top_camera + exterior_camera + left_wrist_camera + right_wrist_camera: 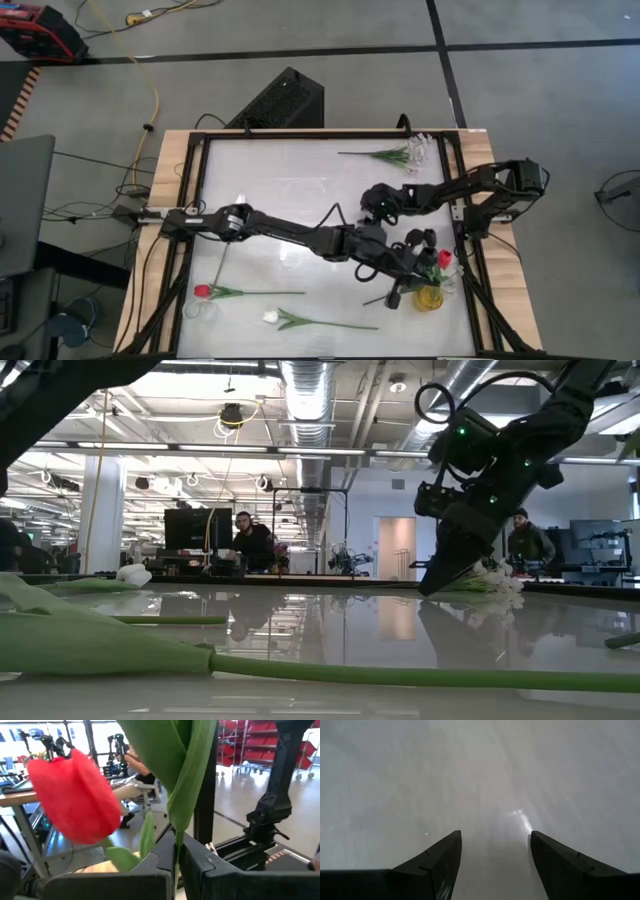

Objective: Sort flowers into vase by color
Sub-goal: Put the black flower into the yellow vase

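My left gripper reaches across to the table's right side and is shut on a flower with green leaves; a red tulip's head sits just beyond a glass vase. My right gripper hovers open over bare table, fingers pointing down. Another red tulip and a white tulip lie flat on the table's near left part. A sprig of small white blossoms lies near the far right corner. My left gripper pinches the flower's thin green stem between its two fingers, below the leaves and head. Long leaves stand out beyond the fingertips, lifted clear of the table. How the lower stem hangs is hidden by the gripper.
The white tabletop sits in a black frame with wooden edges. A long green stem crosses the foreground of the low view. Open table lies in the middle and far left. People stand in the room beyond the table.
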`<state>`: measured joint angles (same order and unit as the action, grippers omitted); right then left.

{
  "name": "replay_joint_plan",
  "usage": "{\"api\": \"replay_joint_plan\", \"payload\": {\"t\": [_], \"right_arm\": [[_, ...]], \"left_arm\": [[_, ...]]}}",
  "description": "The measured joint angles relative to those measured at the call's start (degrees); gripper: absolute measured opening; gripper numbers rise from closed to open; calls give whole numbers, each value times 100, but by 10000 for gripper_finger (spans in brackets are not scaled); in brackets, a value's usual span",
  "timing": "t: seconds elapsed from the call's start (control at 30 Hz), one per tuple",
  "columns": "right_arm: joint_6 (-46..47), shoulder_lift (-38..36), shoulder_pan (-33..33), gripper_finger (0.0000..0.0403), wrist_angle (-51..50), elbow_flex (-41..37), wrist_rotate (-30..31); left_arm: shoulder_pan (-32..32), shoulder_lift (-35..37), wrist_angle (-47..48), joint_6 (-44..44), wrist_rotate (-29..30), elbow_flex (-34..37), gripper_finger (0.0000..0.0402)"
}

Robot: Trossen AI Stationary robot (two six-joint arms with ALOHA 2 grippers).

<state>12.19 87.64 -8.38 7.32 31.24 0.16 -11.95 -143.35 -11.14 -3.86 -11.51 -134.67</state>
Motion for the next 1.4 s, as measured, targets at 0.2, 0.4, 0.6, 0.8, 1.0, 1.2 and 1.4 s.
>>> {"api": "replay_joint_plan", "payload": {"t": [0.2,0.4,0.6,0.8,1.0,1.2,1.4], "right_arm": [[-3,0,184,265,101,0,2],[-20,0,305,265,87,0,2],[-17,-2,314,265,89,0,2],[-15,-4,312,265,95,2,4],[-8,-4,310,265,95,2,4],[-4,-4,310,265,91,4,4],[-9,-7,299,265,-120,9,2]], "left_arm": [[24,0,36,-82,-5,1,0],[27,0,177,-85,-9,2,0],[27,0,468,-107,-13,6,0],[20,0,618,-204,-13,7,13],[9,0,973,-413,-22,7,37],[9,-2,1327,-627,-21,7,60],[9,143,2234,-1045,-12,-22,77]]}}
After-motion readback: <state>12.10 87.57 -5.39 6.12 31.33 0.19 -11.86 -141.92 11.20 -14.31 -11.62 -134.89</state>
